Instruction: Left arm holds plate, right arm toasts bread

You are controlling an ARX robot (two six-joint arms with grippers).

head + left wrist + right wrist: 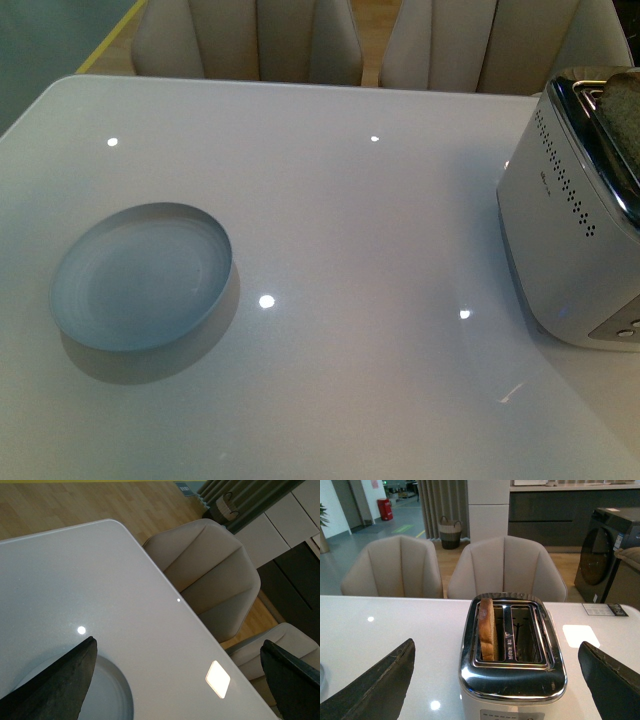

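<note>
Closest to the lens in the right wrist view are the dark angular fingers of the right gripper, spread wide with nothing between them, and they bracket the shiny chrome-topped white two-slot toaster pretty much dead centre. The slice of tan wholemeal bread with the brown crust stands upright on edge in one slot, top poking above the chrome, the other slot empty. Its flat faces run along the slot, so the long axis points away from the gripper toward the beige chairs behind the toaster. That's the relation that matters: I'd guess the fingers need to close across the thin faces, so the bread sits off-centre between them, on the slot side nearer one finger.

Left gripper is also released, its black fingers wide apart. The round pale blue-grey shallow plate shows just under one finger, only an arc of rim visible, so it isn't gripped yet.

From the front view the plate sits well apart from the toaster across the glossy white worktop, on the left arm's side. Neither arm shows there. So: left arm is nearer the plate, right arm nearer the bread.
</note>
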